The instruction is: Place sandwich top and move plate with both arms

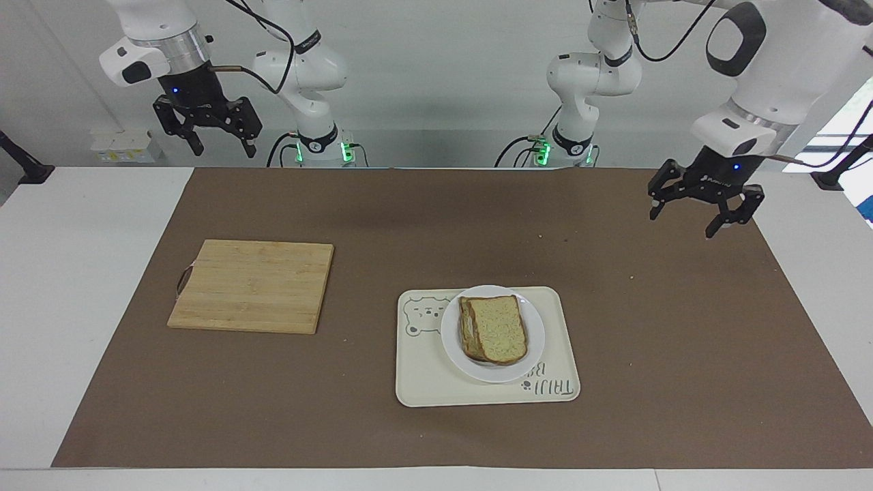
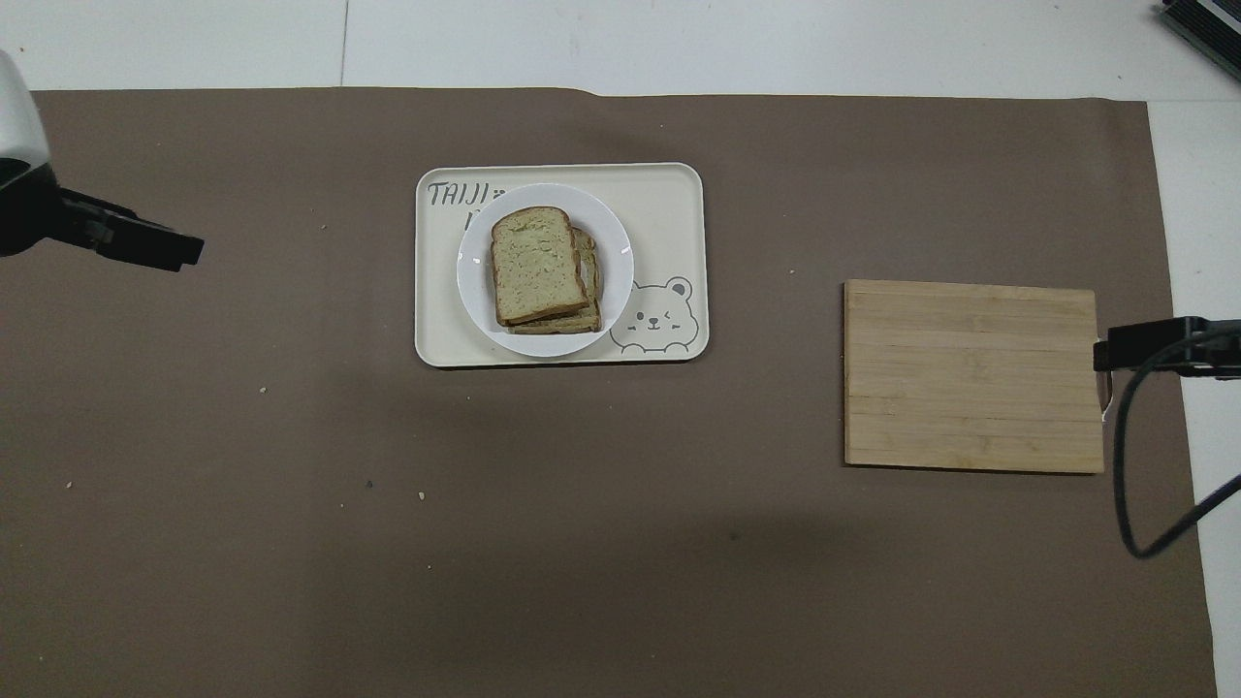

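The sandwich top (image 1: 498,326), a pale speckled slice with a brown crust, is laid on a lower slice on the round white plate (image 1: 453,348), which is set on the rectangular cream tray (image 1: 423,382). A grained wooden board (image 1: 252,285) is seen toward the right arm's end. The left gripper (image 1: 702,213) is held open and empty over the brown mat (image 1: 409,218). The right gripper (image 1: 204,136) is also spread open, waiting. The splayed fingers are shown only in the facing view.

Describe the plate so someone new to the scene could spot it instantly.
On the brown mat lies a cream tray with a bear drawing, toward the left arm's end from the wooden cutting board. The plate sits on that tray: round, plain white, carrying stacked bread slices.
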`<control>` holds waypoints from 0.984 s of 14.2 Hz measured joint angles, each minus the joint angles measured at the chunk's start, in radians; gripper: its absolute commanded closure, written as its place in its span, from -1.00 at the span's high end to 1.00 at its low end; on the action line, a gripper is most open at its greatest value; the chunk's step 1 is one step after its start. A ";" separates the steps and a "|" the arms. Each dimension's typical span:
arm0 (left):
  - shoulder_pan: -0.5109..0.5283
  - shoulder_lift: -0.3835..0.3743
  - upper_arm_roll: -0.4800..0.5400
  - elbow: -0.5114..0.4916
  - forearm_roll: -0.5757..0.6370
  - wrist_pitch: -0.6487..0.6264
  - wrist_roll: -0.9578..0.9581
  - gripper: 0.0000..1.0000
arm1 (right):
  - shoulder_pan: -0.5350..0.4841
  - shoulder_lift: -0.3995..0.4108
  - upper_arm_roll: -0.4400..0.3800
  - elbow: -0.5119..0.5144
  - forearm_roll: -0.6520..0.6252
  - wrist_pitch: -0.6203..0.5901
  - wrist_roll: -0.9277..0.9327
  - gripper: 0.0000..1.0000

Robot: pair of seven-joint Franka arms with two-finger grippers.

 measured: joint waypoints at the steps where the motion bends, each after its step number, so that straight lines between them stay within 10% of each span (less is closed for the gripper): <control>1: 0.006 -0.004 0.008 0.034 0.008 -0.063 0.000 1.00 | 0.000 0.000 0.000 0.000 0.000 0.000 0.000 1.00; 14: 0.064 -0.097 0.011 0.092 0.077 -0.376 -0.021 1.00 | 0.000 0.000 0.000 0.000 0.000 0.000 0.000 1.00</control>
